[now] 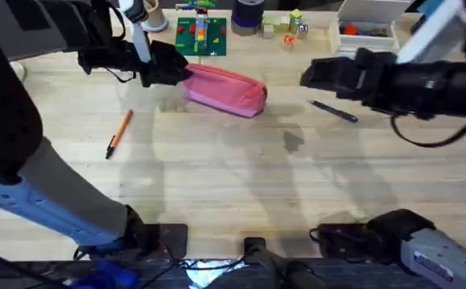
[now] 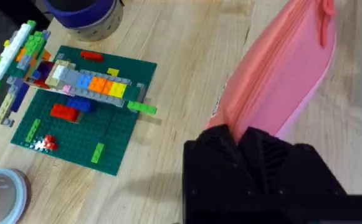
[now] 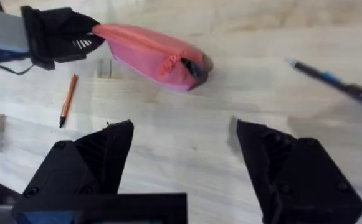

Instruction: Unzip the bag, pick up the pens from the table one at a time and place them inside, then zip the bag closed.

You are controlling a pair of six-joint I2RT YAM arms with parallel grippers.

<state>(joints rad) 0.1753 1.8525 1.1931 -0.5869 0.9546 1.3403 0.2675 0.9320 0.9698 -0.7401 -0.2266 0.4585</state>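
Black fingers [image 3: 100,155] of the right gripper [image 3: 184,165] stand wide apart with bare table [image 3: 187,134] between them, touching nothing; in the overhead view the right gripper [image 1: 317,76] hangs above the table [image 1: 241,177], near the slim black pen [image 1: 334,111]. Seen from the right wrist, this black pen [image 3: 336,84] lies flat on the wood with its tip toward the bag [image 3: 152,56]. At the opposite end of the bag, the left gripper [image 3: 90,36] has its fingers closed on the pink fabric; the left wrist view shows the left gripper [image 2: 243,140] pinching the end of the bag [image 2: 280,74], and the overhead view places the left gripper [image 1: 180,71] at the bag's left end. Overhead, the bag [image 1: 226,88] lies on its side across the far middle of the table, its far end showing a small dark opening. Well apart, toward the left, the orange pen [image 1: 119,133] lies on the wood, also seen as the orange pen [image 3: 67,99] from the right wrist. Beyond the bag sits a green brick baseplate [image 2: 75,118] with coloured bricks.
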